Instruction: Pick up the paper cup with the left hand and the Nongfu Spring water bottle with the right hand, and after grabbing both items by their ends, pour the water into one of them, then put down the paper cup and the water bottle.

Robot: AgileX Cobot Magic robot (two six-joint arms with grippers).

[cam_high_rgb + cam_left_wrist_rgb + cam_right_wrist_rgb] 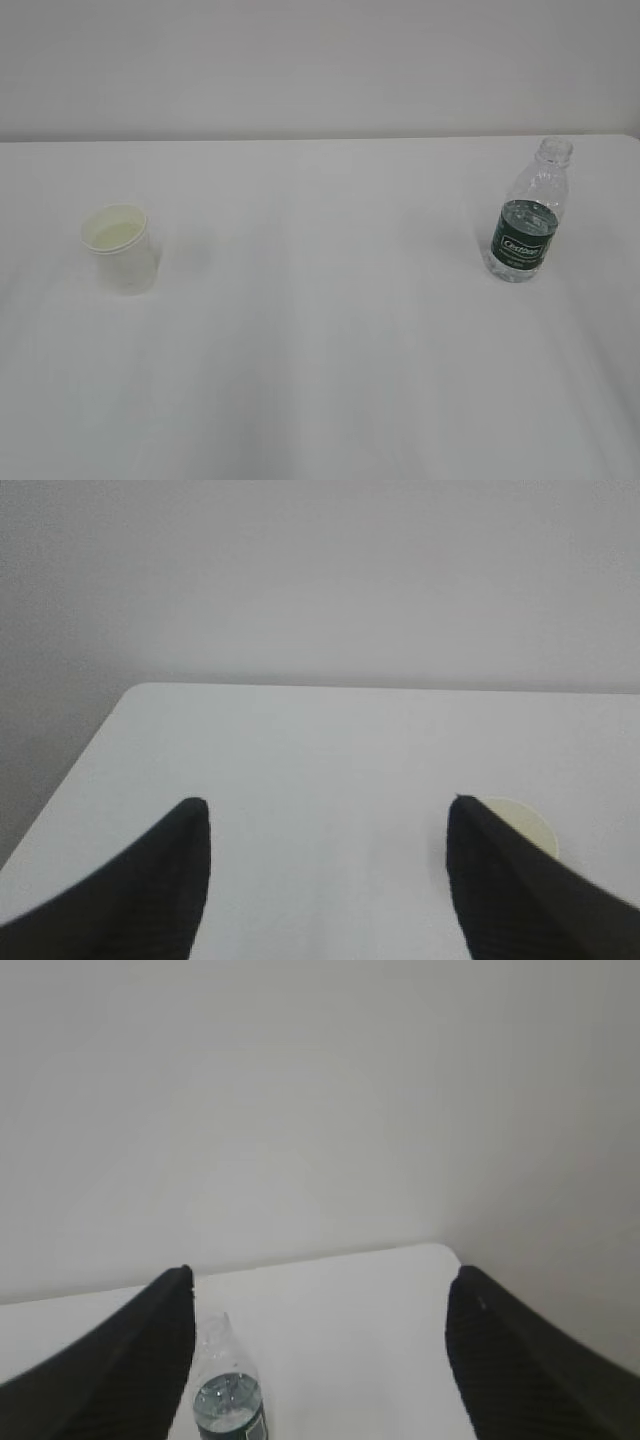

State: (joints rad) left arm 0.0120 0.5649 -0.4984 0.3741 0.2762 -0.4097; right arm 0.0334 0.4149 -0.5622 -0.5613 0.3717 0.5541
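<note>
The white paper cup (120, 248) stands upright on the left of the white table, its cream inside showing. The clear water bottle (529, 213), uncapped and part full under a dark green label, stands upright at the right. Neither arm appears in the exterior view. In the left wrist view my left gripper (328, 805) is open over bare table, and the cup (525, 823) peeks out behind the right finger. In the right wrist view my right gripper (318, 1275) is open, with the bottle (226, 1395) just inside its left finger, untouched.
The white table (320, 330) ends at a rounded far left corner (135, 692) and a rounded far right corner (440, 1252). A plain pale wall rises behind it. Cup and bottle stand far apart across the tabletop.
</note>
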